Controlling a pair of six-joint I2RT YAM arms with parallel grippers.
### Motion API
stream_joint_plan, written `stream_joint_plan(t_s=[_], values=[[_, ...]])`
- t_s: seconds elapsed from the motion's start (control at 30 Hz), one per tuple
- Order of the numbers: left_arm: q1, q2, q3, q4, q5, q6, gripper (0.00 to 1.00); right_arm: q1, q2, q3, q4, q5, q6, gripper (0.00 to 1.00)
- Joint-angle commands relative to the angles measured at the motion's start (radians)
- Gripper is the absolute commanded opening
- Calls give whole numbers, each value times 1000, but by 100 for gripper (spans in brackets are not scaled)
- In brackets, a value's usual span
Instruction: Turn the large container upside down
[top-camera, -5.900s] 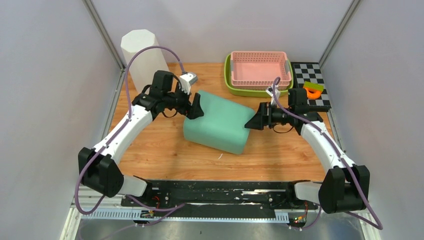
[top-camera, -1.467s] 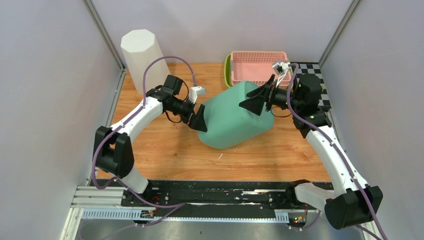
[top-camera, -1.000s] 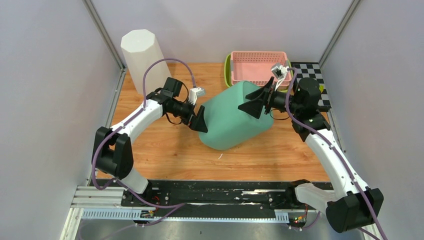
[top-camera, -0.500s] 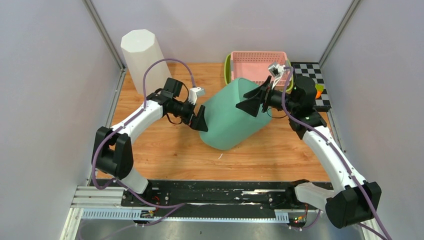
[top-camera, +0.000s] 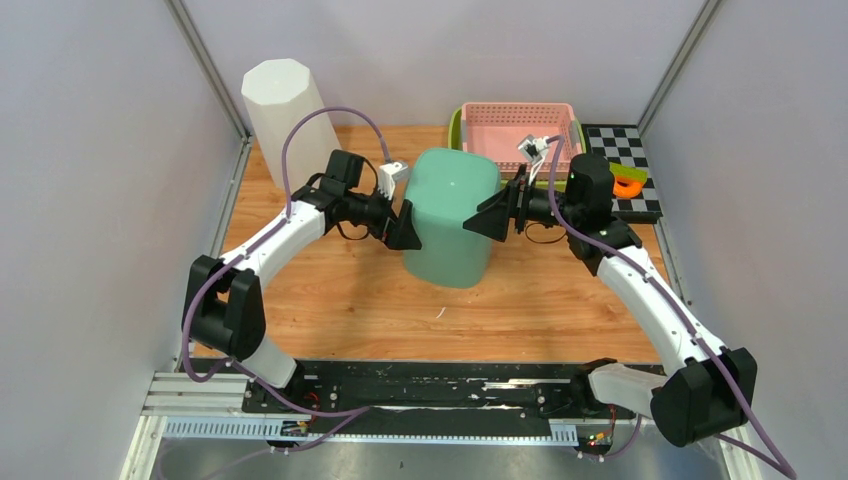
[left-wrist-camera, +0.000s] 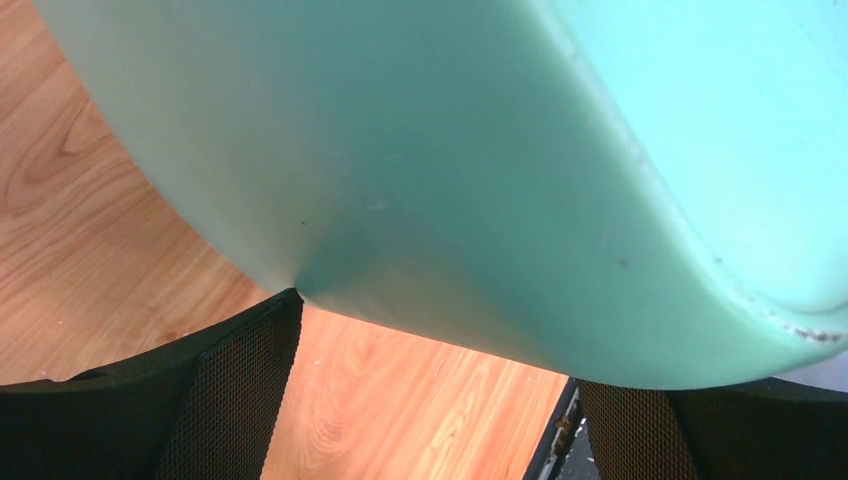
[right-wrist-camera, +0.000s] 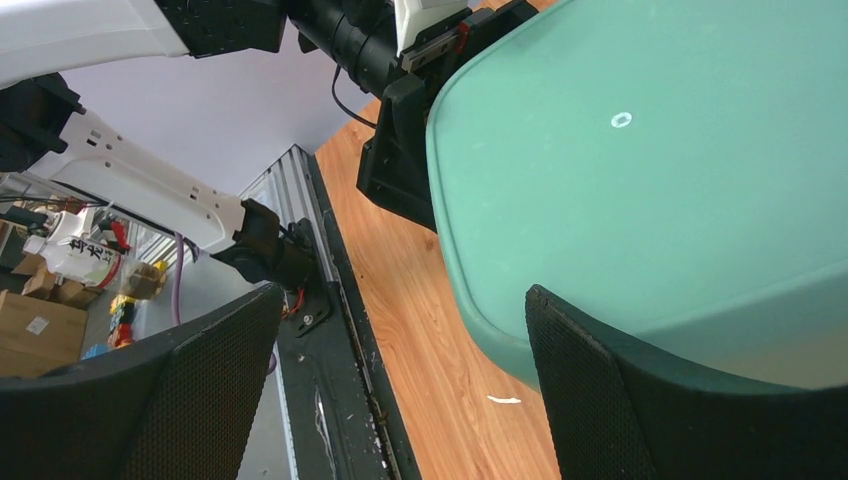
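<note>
Wooden worktop (top-camera: 330, 290) under large teal plastic container (top-camera: 450, 215), base-up, long axis near vertical — pressed between left tool (top-camera: 408, 225) and right tool (top-camera: 480, 218), both spread wide, neither nearer.

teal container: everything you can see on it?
The teal container looks like smooth matte plastic, boxy with rounded corners, scuffed near one edge. Its closed flat face, bearing a small ring mark, points up; the opening is hidden. It is central, in front of the pink basket. The open left claw is against its left wall, the open right claw against its right. Whether it rests on the table is unclear.
</note>
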Motion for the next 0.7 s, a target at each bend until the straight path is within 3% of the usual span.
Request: stream_joint_plan(t_s=[0.0,0.3,0.67], values=[[2,-23,-10,39,25,-8,100,15,3,-17,-101,5,-15,93],[2,-49,19,-31,103,53,100,15,-32,3,-139,0,-69,94],[2,-131,53,-110,114,143,100,13,-101,37,-289,-7,-279,100]])
